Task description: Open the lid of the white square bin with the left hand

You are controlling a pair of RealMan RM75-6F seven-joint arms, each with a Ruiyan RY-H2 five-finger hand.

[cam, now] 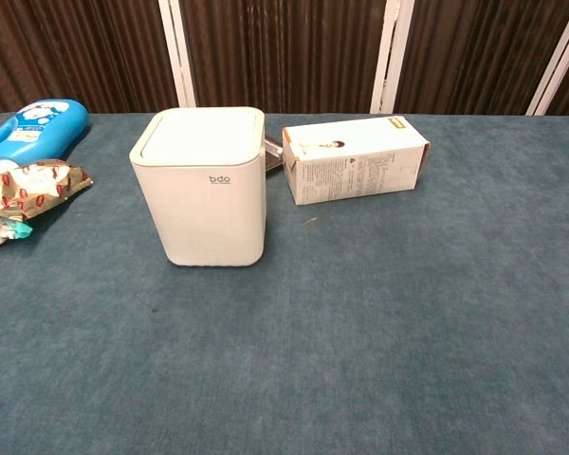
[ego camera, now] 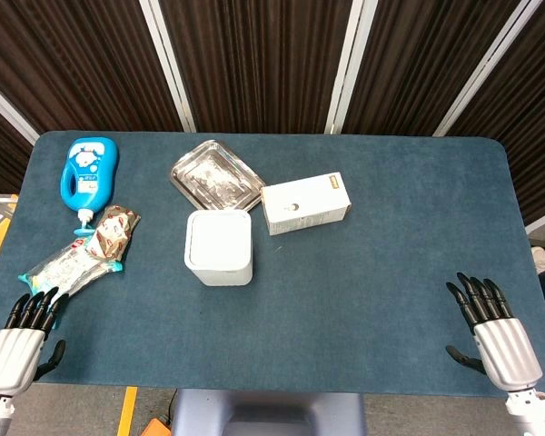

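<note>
The white square bin (ego camera: 219,246) stands upright near the table's middle, its lid down flat; the chest view shows the bin (cam: 200,186) head-on with its lid closed. My left hand (ego camera: 23,334) lies at the near left corner of the table, fingers extended and apart, holding nothing, well to the left of the bin. At the near right edge my right hand (ego camera: 492,329) rests the same way, empty. Neither hand shows in the chest view.
A white carton (ego camera: 305,203) lies just right of and behind the bin, with a silver foil tray (ego camera: 214,174) behind the bin. A blue bottle (ego camera: 88,172) and snack packets (ego camera: 84,253) lie at the left, between my left hand and the bin.
</note>
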